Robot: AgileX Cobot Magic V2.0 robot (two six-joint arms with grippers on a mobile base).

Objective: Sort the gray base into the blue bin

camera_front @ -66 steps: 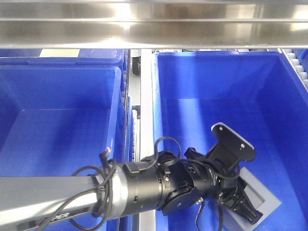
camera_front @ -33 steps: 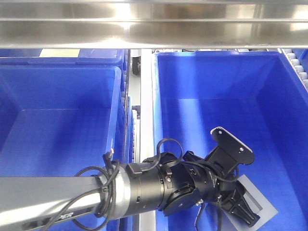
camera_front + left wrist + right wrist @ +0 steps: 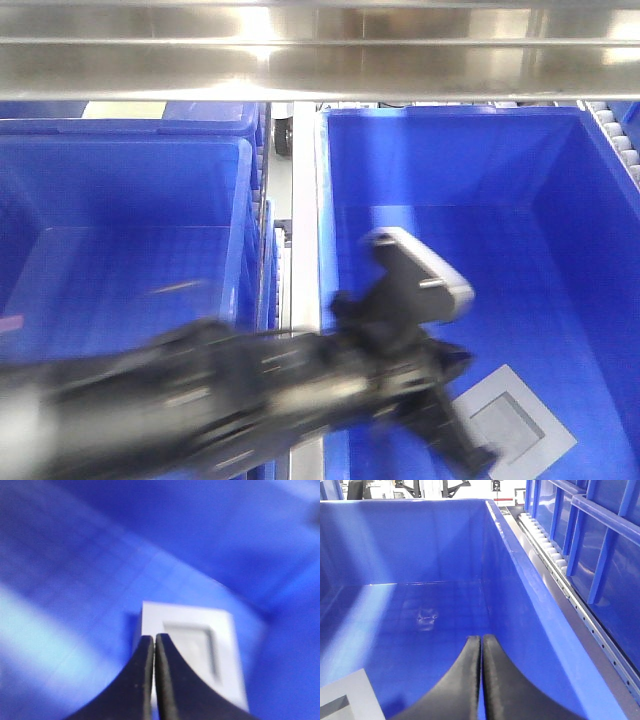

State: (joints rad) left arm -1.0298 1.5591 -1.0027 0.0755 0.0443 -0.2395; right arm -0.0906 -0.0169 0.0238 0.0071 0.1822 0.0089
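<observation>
Now gray base [image 3: 512, 428] lies flat on blue bin [image 3: 450, 150] floor, recess up. Left gripper [image 3: 154, 645] above it, jaws pressed together, empty. Right gripper [image 3: 481, 645] likewise closed, empty.

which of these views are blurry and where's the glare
Front-facing view: the left arm and its gripper are motion-smeared, while the gray base, the blue bin and the glaring steel rail stay sharp. Left wrist view: everything is soft, base included. Right wrist view: crisp, with a pale sheen on the bin floor.
</observation>
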